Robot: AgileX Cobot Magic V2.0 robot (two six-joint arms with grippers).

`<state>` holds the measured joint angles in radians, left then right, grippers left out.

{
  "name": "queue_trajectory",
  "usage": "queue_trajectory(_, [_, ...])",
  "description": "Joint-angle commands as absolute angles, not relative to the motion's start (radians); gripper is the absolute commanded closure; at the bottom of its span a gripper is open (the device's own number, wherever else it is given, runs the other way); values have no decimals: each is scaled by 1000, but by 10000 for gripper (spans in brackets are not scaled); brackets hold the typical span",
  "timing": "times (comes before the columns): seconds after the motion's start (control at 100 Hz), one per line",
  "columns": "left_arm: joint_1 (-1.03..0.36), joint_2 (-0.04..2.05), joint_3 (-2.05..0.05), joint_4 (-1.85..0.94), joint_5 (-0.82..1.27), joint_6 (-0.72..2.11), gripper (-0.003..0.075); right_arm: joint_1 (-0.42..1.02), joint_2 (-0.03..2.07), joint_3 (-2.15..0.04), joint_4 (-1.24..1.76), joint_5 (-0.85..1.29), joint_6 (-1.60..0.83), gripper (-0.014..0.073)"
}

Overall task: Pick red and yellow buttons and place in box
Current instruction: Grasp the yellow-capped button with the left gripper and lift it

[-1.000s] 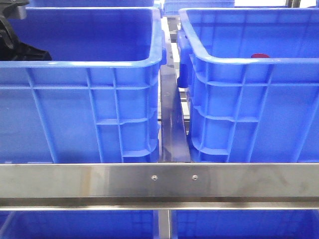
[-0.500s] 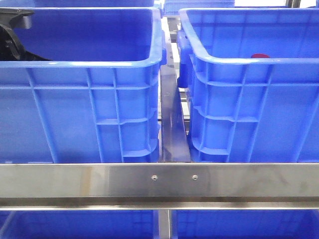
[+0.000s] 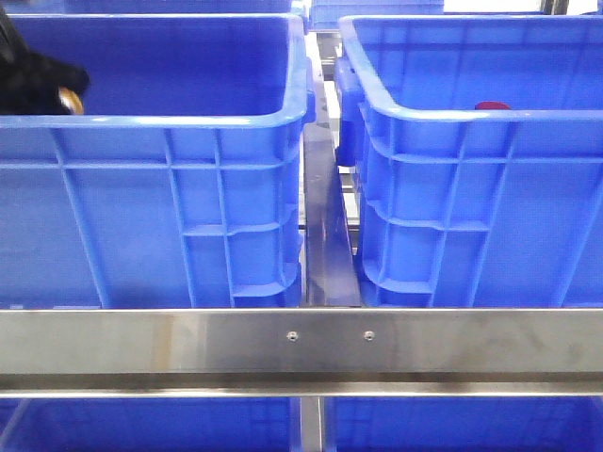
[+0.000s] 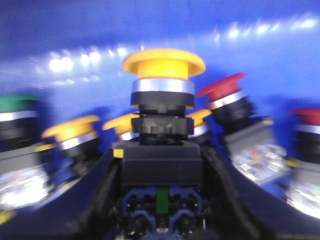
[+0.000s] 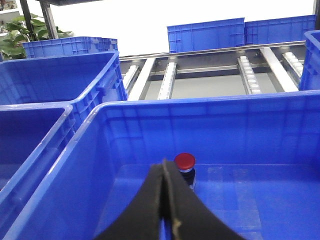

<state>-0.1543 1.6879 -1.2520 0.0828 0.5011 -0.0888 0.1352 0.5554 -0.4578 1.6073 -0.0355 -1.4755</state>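
**Ana:** Left wrist view first: the left gripper point(image 4: 161, 165) is clamped on a yellow button point(image 4: 163, 64), its black body wedged between the two fingers point(image 4: 102, 200), cap upright above them.

**Ben:** And from the front?

**Ana:** The left gripper point(image 3: 42, 80) sits at the far-left edge, inside the left crate point(image 3: 170, 122), just above its near rim, with a bit of yellow-orange showing at its tip.

**Ben:** The right one?

**Ana:** The right gripper point(image 5: 165, 172) has its fingertips pressed together with nothing between them. It hangs over the box point(image 5: 210, 107), the right crate, near a red button point(image 5: 184, 161) standing on the floor.

**Ben:** Counts?

**Ana:** Behind the held one, blurred: about three more yellow caps, two red, one green point(image 4: 17, 103). I cannot count them surely. In the box, one red button; from the front only its top point(image 3: 491, 105) peeks over the near rim.

**Ben:** Room?

**Ana:** The box floor is bare around that red button. Between the two crates runs a narrow gap with a metal rail point(image 3: 325, 235); a steel bar point(image 3: 301, 339) crosses just in front of them.
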Motion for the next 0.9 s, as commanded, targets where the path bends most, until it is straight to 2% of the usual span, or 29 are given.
queue_trajectory(0.0, [-179, 1563, -1280, 81, 499, -89, 739, 130, 554, -483, 1596, -23, -1484, 662])
queue_trajectory(0.3, [-350, 1318, -1280, 81, 639, -89, 739, 130, 554, -483, 1596, -22, -1484, 662])
queue_trajectory(0.69, [-758, 1115, -1280, 90, 757, -89, 739, 130, 554, -483, 1596, -22, -1484, 655])
queue_trajectory(0.79, [-844, 1103, -1280, 105, 757, -89, 739, 130, 554, -483, 1596, -16, -1484, 591])
queue_trajectory(0.89, [-890, 1102, -1280, 114, 759, -89, 739, 130, 554, -483, 1597, -8, -1484, 437])
